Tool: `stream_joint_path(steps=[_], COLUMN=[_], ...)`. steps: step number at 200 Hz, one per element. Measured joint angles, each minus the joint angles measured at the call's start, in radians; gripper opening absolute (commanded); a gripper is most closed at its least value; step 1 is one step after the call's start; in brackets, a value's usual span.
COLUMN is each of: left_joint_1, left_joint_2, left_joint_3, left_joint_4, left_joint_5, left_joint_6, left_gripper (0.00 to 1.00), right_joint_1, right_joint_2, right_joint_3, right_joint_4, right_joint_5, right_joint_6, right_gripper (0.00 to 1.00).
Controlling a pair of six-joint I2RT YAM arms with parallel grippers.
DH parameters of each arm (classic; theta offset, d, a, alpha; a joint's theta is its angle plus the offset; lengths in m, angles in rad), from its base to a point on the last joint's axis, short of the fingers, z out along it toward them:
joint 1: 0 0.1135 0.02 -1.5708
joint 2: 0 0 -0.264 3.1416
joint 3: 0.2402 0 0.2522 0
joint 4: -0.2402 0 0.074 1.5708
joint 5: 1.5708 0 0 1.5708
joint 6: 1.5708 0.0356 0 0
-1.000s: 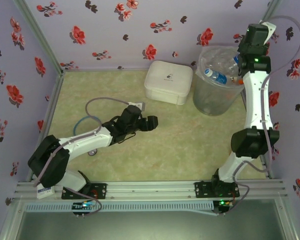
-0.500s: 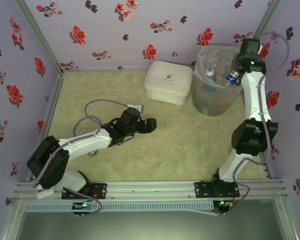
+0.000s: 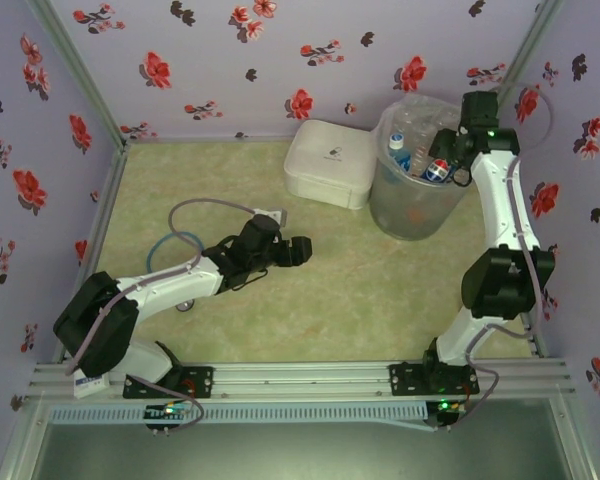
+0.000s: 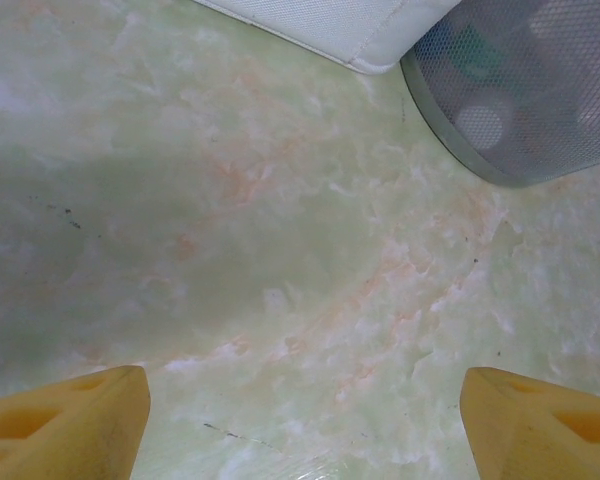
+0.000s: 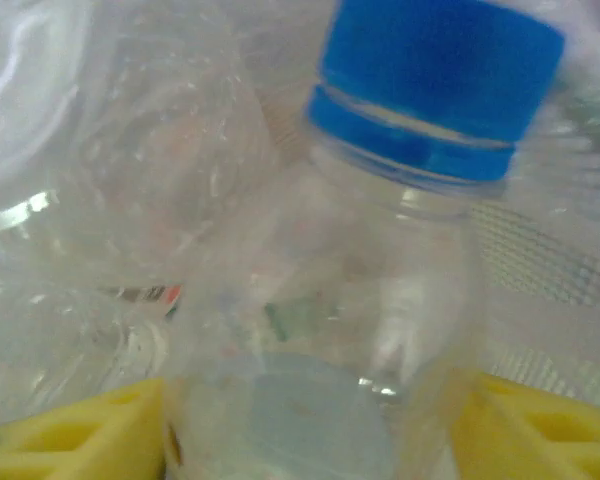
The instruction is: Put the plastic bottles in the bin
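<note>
While left gripper gapes empty, right gripper brackets one blue-capped bottle; grip unclear.

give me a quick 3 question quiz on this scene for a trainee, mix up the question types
1. True or false: the left gripper is holding a bottle.
2. The bottle between the fingers of the right gripper has a cap that is: A red, B blue, C white.
3. What sits on the table next to the bin?
Key: 1 false, its jaws stand open with nothing between them; 2 B; 3 the white lidded box.
</note>
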Motion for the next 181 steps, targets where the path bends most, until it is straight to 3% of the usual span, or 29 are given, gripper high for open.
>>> stream_joint_path(steps=[39,88,145,181], left_joint_1=[0.005,0.033,0.066,0.071], left_joint_2=[-0.001,-0.071,-0.185,-0.199], left_joint_3=[0.000,-0.001,-0.064,-0.106], left_joint_4=[-0.024,-0.081,-0.092,-0.099], left_joint_5=[0.000,-0.004,-0.016,-0.016], left_joint_6=[0.022,0.050,0.056,0.055], left_gripper=[0.82,0.83,0.83,0.83], right_joint_1=[0.013,-0.022,-0.109,-0.171], right_joint_2=[-0.017,-0.094,-0.100,-0.010], right_joint_3=[0.134,0.191,0.177,0.189], right_joint_4=[-0.170,-0.187,-0.123,-0.079], right_joint_5=[0.020,0.097,0.093,-0.032], right_joint_6=[-0.013,-0.025,-0.048,-0.046], right_gripper=[0.91,0.90,0.70,0.67])
